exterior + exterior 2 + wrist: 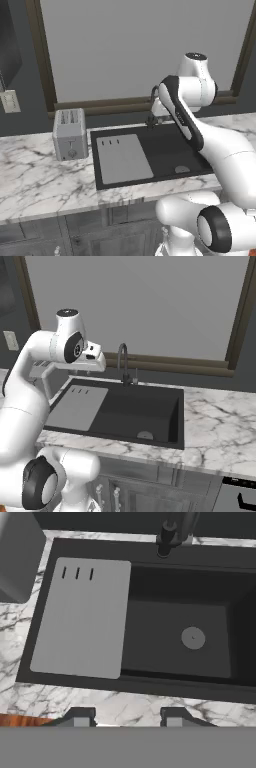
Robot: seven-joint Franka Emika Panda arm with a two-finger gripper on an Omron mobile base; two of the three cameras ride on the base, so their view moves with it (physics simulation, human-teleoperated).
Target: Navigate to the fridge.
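The fridge is out of view. I face a black sink (170,131) (172,423) (150,587) set in a marble counter (35,180) (220,416) under a wide window. My arm is folded above the counter, with the hand over the sink's left half. My gripper (127,716) is open, and its two dark fingertips (80,714) stand apart with nothing between them, above the counter's front edge.
A grey drainboard (122,157) (75,406) (82,617) covers the sink's left part. A dark faucet (151,107) (123,363) (167,537) stands behind the basin. A silver toaster (70,134) (17,557) sits left of the sink. Grey cabinets (75,235) (150,488) run below the counter.
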